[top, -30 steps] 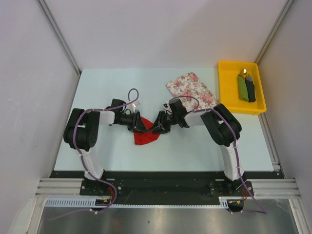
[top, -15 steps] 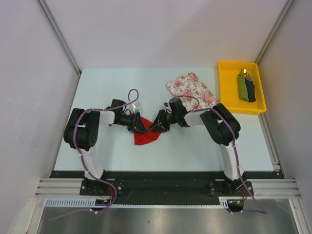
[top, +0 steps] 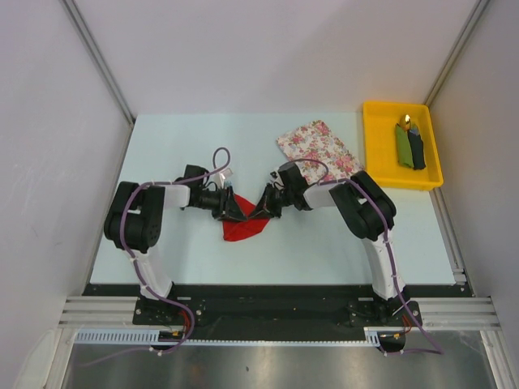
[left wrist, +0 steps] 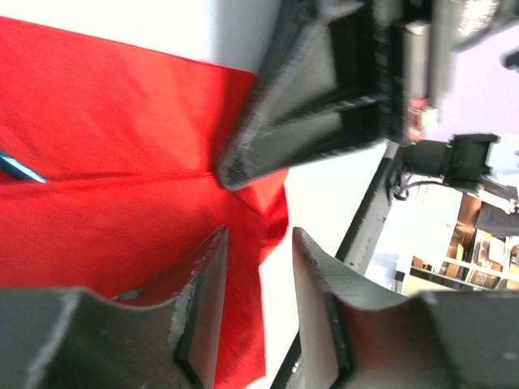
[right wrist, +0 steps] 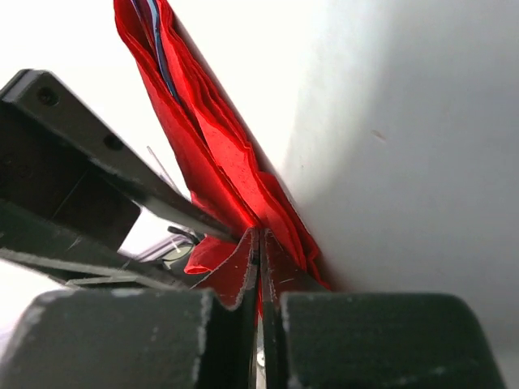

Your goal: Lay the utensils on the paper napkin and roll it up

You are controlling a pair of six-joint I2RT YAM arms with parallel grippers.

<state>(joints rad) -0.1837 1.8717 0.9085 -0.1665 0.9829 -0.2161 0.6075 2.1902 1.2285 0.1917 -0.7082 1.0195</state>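
Left gripper (top: 233, 209): released, fingers (left wrist: 203, 275) apart, straddling the folded edge of the paper napkin (top: 242, 229). Napkin red, folded over, lying mid-table (top: 162, 146), a little left of centre and nearer the near edge. Blue utensil (left wrist: 20, 168) tip shows in the crease. Right gripper (top: 261, 208): clenched, tips pressed at the napkin's fold; cannot tell if a ply is caught. Floral cloth (top: 320, 148) towards the far right. Yellow tray (top: 371, 154) at the far right corner holds a green roll (top: 403, 144) and a dark roll (top: 417, 150)
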